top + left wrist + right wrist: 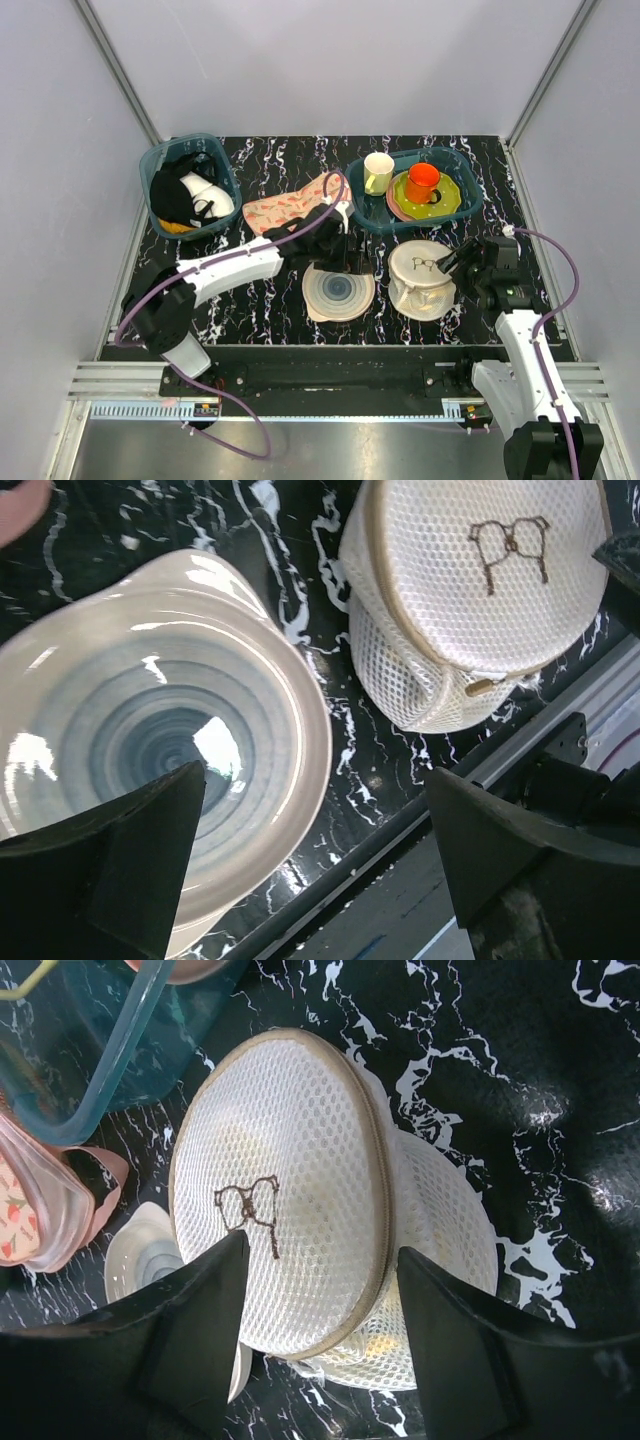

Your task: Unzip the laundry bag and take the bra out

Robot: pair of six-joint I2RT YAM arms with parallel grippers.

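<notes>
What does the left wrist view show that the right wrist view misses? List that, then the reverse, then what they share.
Only the left wrist view: the zipper pull on the side of the laundry bag, and the metal rail along the table's near edge.
Only the right wrist view: the teal bin beside the bag.
Both: the bag's flat face with its line drawing, the ringed plate next to it, and the black marbled table.

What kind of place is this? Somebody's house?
Probably not a house. It looks like a robot test booth: plain grey walls with metal posts, a left arm and right arm fixed at the table's near edge, and a laundry bag, a tub of dishes and a tub of clothes.
</notes>
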